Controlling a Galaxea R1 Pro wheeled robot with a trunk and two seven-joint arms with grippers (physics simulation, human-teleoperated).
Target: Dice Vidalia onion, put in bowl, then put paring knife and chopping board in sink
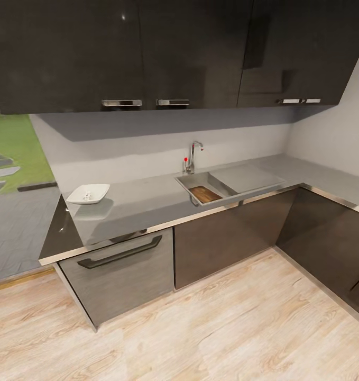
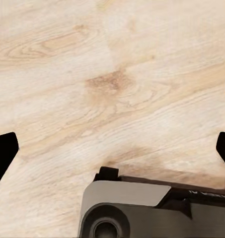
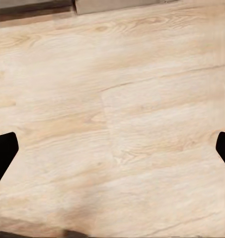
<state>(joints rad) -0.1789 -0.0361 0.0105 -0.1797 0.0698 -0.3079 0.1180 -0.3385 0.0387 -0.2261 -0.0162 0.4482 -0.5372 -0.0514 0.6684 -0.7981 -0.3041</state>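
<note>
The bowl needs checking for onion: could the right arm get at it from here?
Probably not: the bowl sits far across the countertop, while the right gripper hangs open over bare floor.

White bowl point(image 1: 88, 193), brown chopping board point(image 1: 204, 194), grey countertop point(image 1: 142, 203), pale wood-grain floor point(image 1: 211, 328)

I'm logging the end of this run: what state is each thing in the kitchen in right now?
Board: lying in the sink.
Bowl: upright on the countertop, small white bits inside.
Tap: no water visible.
Upper cabinets: doors shut.
Drawer: shut.
Left pincer: open, empty, over the floor.
Right pincer: open, empty, over the floor.
</note>
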